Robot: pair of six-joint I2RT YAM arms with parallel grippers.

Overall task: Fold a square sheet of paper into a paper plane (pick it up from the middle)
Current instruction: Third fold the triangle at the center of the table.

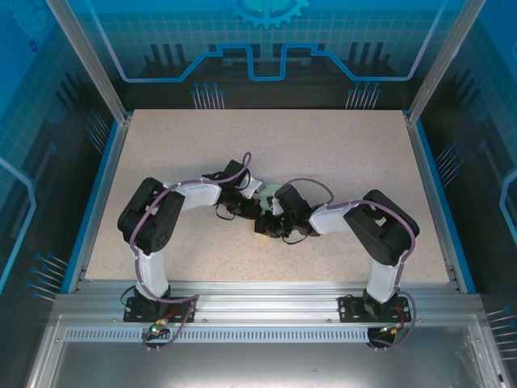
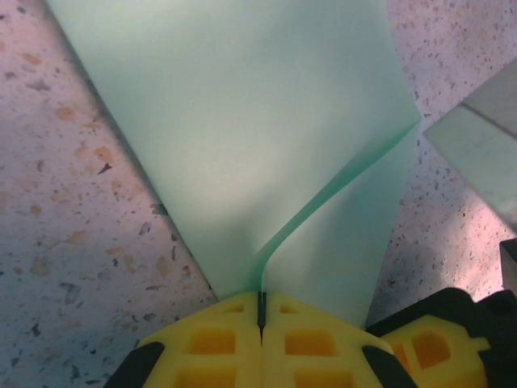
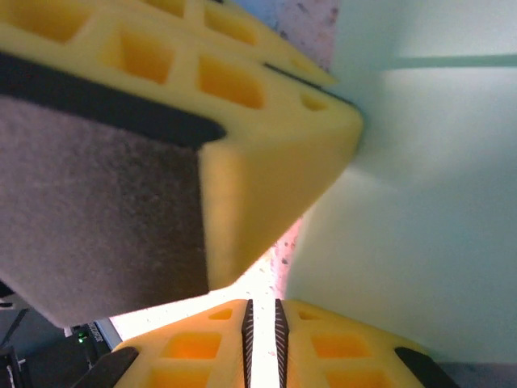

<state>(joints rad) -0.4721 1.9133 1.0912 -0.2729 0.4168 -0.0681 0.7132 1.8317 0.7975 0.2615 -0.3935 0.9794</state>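
elbows (image 1: 149, 218) out, left tool (image 2: 261, 305) pinching paper (image 2: 242, 121)

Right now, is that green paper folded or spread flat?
Folded: a crease runs up the paper, one layer overlapping another, above the left fingers pinching it.

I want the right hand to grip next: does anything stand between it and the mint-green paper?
Nothing visible lies directly between. The right hand, jaws slightly apart, sits right beside the paper. But a yellow finger of the left hand, which is shut on the paper, crowds in close ahead.
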